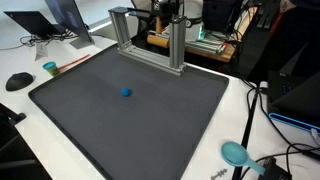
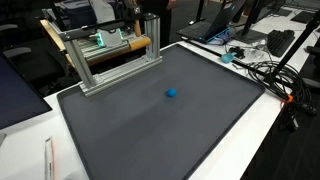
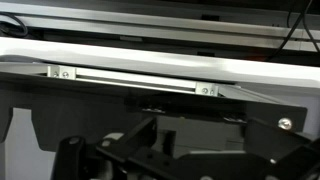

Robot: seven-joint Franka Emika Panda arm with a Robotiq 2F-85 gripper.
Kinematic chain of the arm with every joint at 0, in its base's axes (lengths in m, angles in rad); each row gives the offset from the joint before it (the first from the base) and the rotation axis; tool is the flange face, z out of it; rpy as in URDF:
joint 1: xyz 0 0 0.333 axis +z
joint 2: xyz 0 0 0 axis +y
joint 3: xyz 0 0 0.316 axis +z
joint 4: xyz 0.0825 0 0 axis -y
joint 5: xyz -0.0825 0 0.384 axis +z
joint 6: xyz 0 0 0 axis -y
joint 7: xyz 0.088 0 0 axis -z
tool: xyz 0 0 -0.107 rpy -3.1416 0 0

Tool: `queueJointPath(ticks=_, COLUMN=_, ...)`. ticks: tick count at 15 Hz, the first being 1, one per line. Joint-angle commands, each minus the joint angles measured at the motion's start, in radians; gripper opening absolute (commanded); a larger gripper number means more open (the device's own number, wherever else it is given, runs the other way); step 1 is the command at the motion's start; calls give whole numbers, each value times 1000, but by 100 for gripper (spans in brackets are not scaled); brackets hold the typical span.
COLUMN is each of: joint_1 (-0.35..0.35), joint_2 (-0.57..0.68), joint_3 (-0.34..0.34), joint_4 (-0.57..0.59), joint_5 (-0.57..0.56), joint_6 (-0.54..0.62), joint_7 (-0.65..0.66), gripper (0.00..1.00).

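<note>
Well apart, blue ball (image 1: 125, 92) on mat (image 1: 100, 125), hand (image 3: 160, 150) near metal frame (image 1: 178, 45)

Upright aluminium frame (image 1: 177, 48); blue ball (image 1: 125, 92) on mat (image 1: 90, 120).

You're in a lab-style office.
Laptops (image 1: 45, 22), loose cables (image 2: 262, 72) and an aluminium frame (image 1: 177, 50) crowd your white surface (image 1: 232, 120).
</note>
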Motion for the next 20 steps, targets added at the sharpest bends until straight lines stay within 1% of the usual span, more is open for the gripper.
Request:
queueJointPath(ticks=1, joint_1=-2, joint_2=1, joint_3=2, joint_4=1, joint_5=1, joint_6=-2, joint_7=-1, gripper=100)
queueJointPath(ticks=11, joint_1=-2, joint_2=2, joint_3=2, joint_4=1, joint_5=1, joint_6=-2, joint_7=-1, gripper=100)
queueJointPath(ticks=17, joint_1=-3, joint_2=-85, joint_3=-3, joint_4=25, joint_5=19, joint_6=-7, joint_7=9, gripper=100)
queueJointPath(ticks=20, joint_1=0, joint_2=-125, joint_3=-1, joint_4=14, joint_5=26, joint_6=18, joint_7=16, gripper=100)
